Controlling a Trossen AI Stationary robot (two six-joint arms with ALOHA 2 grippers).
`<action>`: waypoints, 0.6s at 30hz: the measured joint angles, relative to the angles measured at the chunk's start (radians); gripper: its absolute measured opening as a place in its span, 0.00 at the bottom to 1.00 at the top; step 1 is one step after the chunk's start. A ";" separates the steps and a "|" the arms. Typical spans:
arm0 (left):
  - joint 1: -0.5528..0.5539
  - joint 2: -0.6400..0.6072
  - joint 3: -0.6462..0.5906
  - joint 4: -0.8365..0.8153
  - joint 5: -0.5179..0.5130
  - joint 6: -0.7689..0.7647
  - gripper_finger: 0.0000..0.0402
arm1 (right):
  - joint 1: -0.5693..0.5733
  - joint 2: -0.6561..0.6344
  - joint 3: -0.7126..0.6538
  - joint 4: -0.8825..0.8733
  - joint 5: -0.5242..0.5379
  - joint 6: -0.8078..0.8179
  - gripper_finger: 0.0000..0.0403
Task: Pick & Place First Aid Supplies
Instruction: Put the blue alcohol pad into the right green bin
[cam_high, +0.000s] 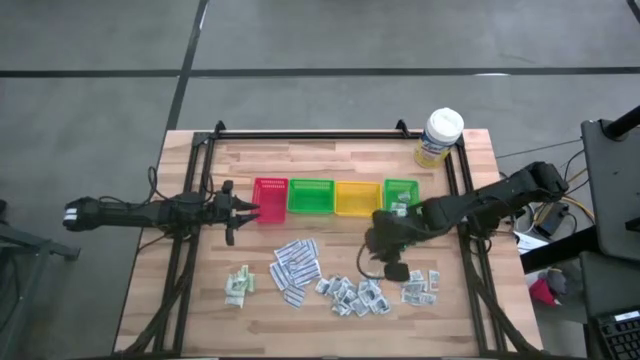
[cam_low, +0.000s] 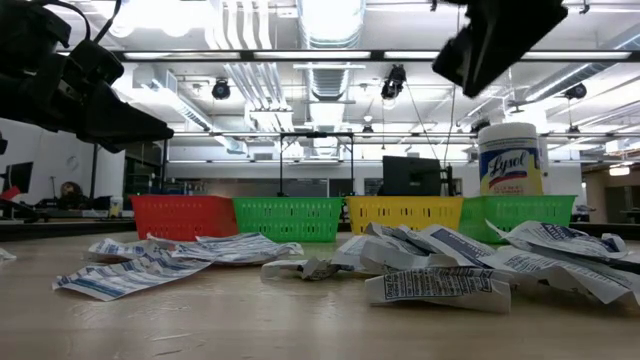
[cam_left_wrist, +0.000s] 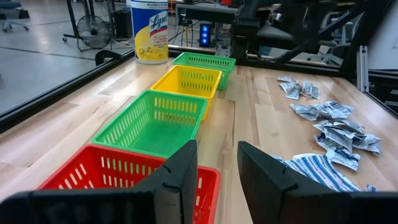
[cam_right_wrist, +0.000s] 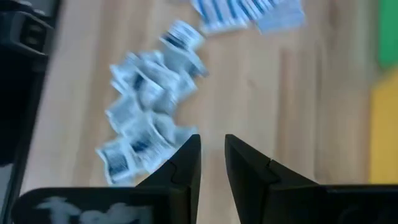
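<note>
The first aid supplies lie loose on the wooden table in front of the trays: pale green sachets (cam_high: 238, 285), long white printed strips (cam_high: 295, 265), small grey-white squares (cam_high: 355, 295) and a further small heap (cam_high: 420, 287). My right gripper (cam_high: 386, 258) hangs above the table between the yellow tray and the squares, tilted downward. It is open by a narrow gap (cam_right_wrist: 212, 149) with bare wood showing between the fingers, and the squares (cam_right_wrist: 146, 118) lie beside it. My left gripper (cam_high: 235, 210) waits open (cam_left_wrist: 217, 155) by the red tray (cam_left_wrist: 118, 174), holding nothing.
A row of trays stands across the middle: red (cam_high: 270, 198), green (cam_high: 310, 197), yellow (cam_high: 356, 197), green (cam_high: 402, 193). A white-lidded yellow-labelled tub (cam_high: 440, 137) stands at the far right corner. A dark frame rails the table's far and side edges.
</note>
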 joint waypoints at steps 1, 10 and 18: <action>0.000 0.000 0.000 0.000 0.000 0.000 0.28 | 0.011 0.000 -0.004 0.031 0.000 -0.015 0.17; 0.000 0.000 0.000 0.000 0.000 -0.001 0.28 | 0.050 0.031 -0.004 0.161 0.002 -0.028 0.20; 0.000 0.009 0.000 0.000 0.000 -0.002 0.28 | 0.063 0.118 -0.006 0.089 -0.052 0.144 0.19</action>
